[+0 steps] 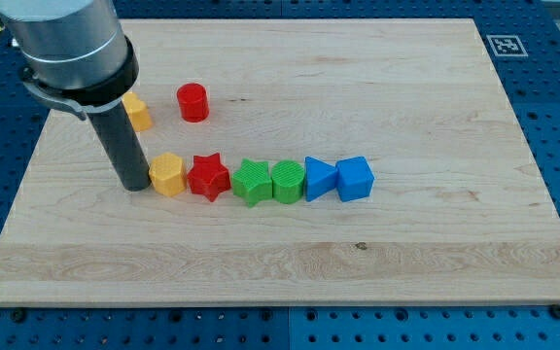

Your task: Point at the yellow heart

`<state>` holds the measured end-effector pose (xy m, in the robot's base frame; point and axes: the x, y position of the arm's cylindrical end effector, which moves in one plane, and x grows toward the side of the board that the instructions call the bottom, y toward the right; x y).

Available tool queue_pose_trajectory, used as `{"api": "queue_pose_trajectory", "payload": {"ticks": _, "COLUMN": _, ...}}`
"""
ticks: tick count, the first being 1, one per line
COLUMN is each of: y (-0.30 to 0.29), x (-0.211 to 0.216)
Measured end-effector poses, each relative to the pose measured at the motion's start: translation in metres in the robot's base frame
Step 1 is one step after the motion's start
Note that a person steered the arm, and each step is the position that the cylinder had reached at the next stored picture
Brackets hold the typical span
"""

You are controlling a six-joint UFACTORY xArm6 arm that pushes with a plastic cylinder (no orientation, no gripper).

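My tip (134,185) rests on the wooden board (406,272), touching or nearly touching the left side of a yellow block (167,174) that heads a row. Its shape is hard to make out; it looks like a heart or a hexagon. A second yellow block (137,112) sits above it, partly hidden behind my rod. The row runs to the right: a red star (208,177), a green star (252,182), a green block (287,181), a blue triangle-like block (319,179) and a blue cube (354,179).
A red cylinder (192,102) stands alone near the view's top left, right of the second yellow block. A square marker (505,45) is on the table just right of the board's top right corner. The board lies on a blue perforated table.
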<state>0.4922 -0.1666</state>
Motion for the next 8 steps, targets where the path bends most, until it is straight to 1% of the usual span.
{"api": "queue_pose_trajectory", "payload": {"ticks": 2, "y": -0.007, "x": -0.03}}
{"api": "queue_pose_trajectory", "payload": {"ticks": 3, "y": 0.006, "x": -0.045}}
{"api": "queue_pose_trajectory", "payload": {"ticks": 4, "y": 0.014, "x": -0.049}}
{"api": "queue_pose_trajectory", "payload": {"ticks": 5, "y": 0.015, "x": -0.067}}
{"api": "queue_pose_trajectory", "payload": {"ticks": 8, "y": 0.015, "x": -0.152}}
